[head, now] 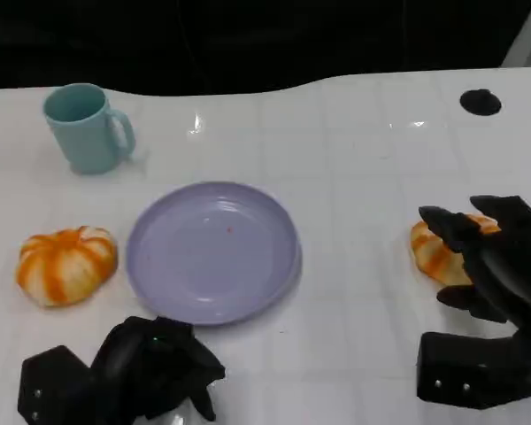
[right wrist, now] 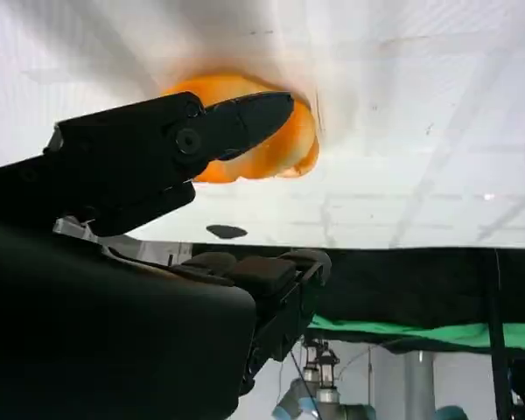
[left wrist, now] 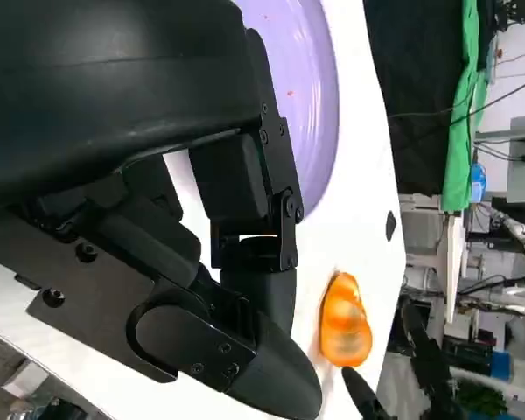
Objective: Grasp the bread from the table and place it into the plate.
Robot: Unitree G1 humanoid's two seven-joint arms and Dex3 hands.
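Two orange-and-white breads lie on the white table. One bread point(head: 66, 264) sits left of the lilac plate point(head: 212, 252), apart from it. The other bread point(head: 435, 252) point(left wrist: 346, 319) point(right wrist: 271, 153) lies at the right, half hidden under my right hand point(head: 491, 266). That hand hovers over it with fingers spread; one finger point(right wrist: 236, 122) reaches across its top, and no grip shows. My left hand point(head: 146, 365) hovers near the table's front edge below the plate point(left wrist: 319, 96), fingers curled in and holding nothing.
A pale blue mug point(head: 87, 128) stands at the back left. A small black round mark point(head: 480, 102) sits at the back right. The table's dark far edge runs along the top. Bare table lies between the plate and the right bread.
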